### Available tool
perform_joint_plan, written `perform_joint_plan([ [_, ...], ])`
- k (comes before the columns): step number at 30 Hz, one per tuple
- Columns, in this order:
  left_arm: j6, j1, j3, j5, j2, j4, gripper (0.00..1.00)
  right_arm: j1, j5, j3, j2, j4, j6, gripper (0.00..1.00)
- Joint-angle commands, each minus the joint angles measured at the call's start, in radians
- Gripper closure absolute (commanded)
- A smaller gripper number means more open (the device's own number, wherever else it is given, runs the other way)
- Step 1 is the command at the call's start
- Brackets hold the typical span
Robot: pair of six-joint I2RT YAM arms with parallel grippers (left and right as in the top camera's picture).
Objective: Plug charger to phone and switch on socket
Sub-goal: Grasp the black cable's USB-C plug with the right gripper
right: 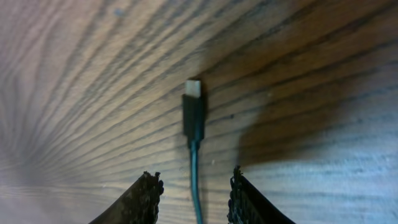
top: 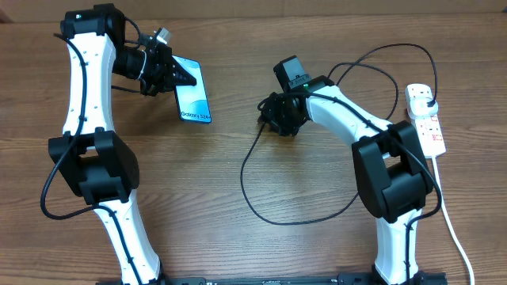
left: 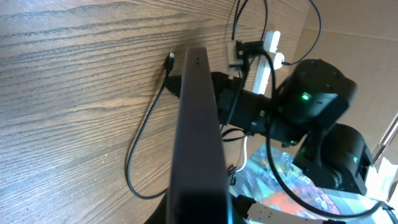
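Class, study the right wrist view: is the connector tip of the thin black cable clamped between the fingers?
No, the thin black cable's connector tip lies on the wooden table, ahead of the open fingers.

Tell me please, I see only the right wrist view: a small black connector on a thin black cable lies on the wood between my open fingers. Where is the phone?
Observer: The slim rectangular smartphone with the light blue screen is at the far left, clamped in the left gripper.
Operator: Is the other end of the cable plugged in?
Observer: It appears so. Its black plug sits in the end outlet of the white elongated power strip, at the right.
Operator: How does the cable run between?
Observer: The thin black cable lies in several loose bends on the brown wooden table, toward both the near and the far edge.
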Motion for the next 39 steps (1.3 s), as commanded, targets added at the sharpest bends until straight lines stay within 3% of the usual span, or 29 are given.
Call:
perform_joint_plan([
  [1,-0.003,0.003,0.0,0.027,-0.013,0.0,0.96,0.005,-0.016,0.009,0.021,0.015,0.012,0.62],
  [16,-0.003,0.003,0.0,0.027,-0.013,0.0,0.96,0.005,-0.011,0.009,0.1,0.06,0.054,0.66],
  [22,-0.003,0.003,0.0,0.027,-0.013,0.002,0.95,0.005,0.026,0.009,0.121,0.067,0.038,0.75],
  [27,-0.003,0.003,0.0,0.027,-0.013,0.005,0.96,0.005,0.026,0.009,0.123,0.098,-0.194,0.96],
  [30,-0.003,0.003,0.0,0.024,-0.013,0.008,0.96,0.003,0.024,0.009,0.123,0.088,-0.339,0.96],
  [33,-0.003,0.003,0.0,0.004,-0.013,0.01,0.95,-0.01,-0.017,0.009,0.119,0.069,-0.361,0.96],
  [39,-0.002,0.003,0.0,-0.018,-0.013,0.011,0.96,-0.056,-0.298,0.01,0.08,0.081,-0.555,0.96],
])
